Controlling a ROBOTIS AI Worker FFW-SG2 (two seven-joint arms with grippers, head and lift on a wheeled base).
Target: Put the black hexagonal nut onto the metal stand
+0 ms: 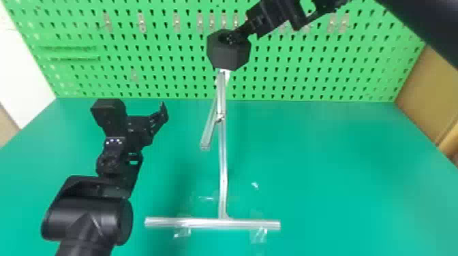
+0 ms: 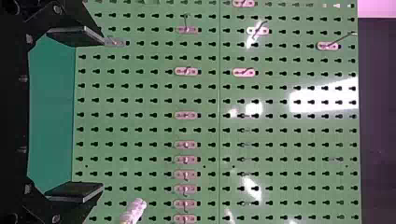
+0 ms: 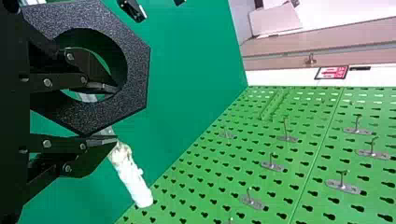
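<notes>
In the head view, my right gripper (image 1: 235, 36) is at the top centre, shut on the wall of the black hexagonal nut (image 1: 227, 54). The nut overlaps the top of the metal stand (image 1: 222, 163); whether they touch I cannot tell. From the right wrist, one finger of the gripper (image 3: 111, 114) sits inside the hole of the nut (image 3: 133, 70), the other against its outer side. Beyond them, the stand's white-wrapped rod (image 3: 135, 184) sticks out past the nut. My left gripper (image 1: 139, 108) is open and holds nothing, left of the stand; the left wrist view has the same gripper (image 2: 77, 114) with fingers wide apart.
A green pegboard (image 1: 163, 64) with small metal hooks rises behind the green table (image 1: 340, 163). The stand's crossbar base (image 1: 204, 223) lies across the front, with clear tape around it. A brown panel (image 1: 429, 81) borders the right side.
</notes>
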